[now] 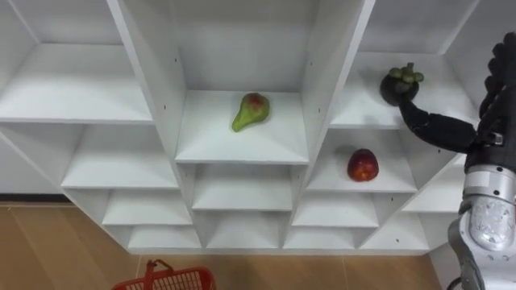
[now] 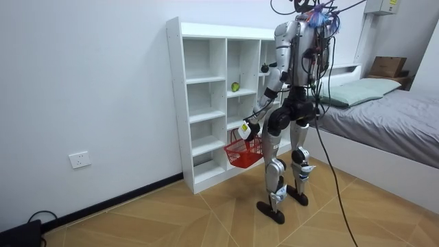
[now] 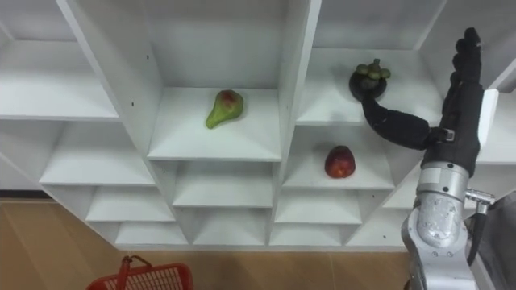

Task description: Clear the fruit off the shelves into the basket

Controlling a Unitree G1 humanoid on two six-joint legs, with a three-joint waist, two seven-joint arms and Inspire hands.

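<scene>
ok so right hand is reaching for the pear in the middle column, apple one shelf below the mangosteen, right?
No: the right hand reaches for the mangosteen in the right column, not the pear, which lies alone in the middle column; the right eye view shows it. The apple is one shelf below the mangosteen.

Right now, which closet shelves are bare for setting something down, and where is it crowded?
Bare: the whole left column, and the shelves below the pear and below the apple. Crowded: the upper right shelf, where the right hand is at the mangosteen.
</scene>
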